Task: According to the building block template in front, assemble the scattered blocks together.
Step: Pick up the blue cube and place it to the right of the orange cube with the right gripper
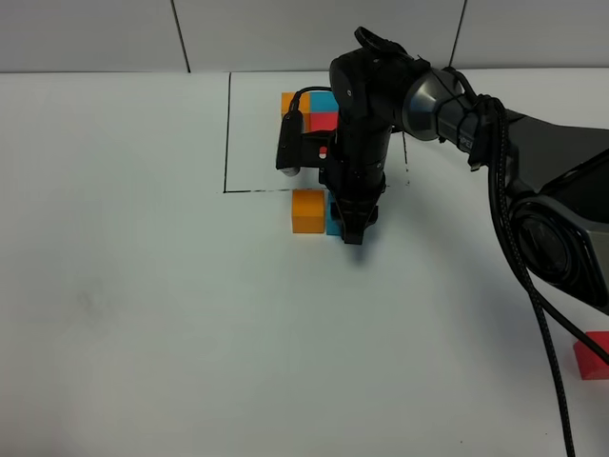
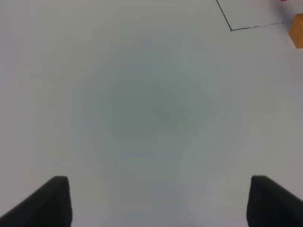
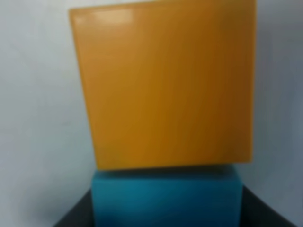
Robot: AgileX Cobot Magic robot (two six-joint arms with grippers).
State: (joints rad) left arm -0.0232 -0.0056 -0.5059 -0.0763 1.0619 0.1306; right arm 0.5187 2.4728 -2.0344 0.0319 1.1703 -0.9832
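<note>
The template lies at the back inside a thin black outline: orange and blue cubes in a row with red below blue, partly hidden by my right arm. My right gripper reaches across and is shut on the sky-blue cube, which touches the side of the loose orange cube just in front of the outline. In the right wrist view the blue cube sits between the dark fingers, against the orange cube. The red cube lies far right. My left gripper is open and empty.
The white table fills the view. The right arm's cable hangs over the right side. In the left wrist view, a corner of the black outline and the orange cube's edge show.
</note>
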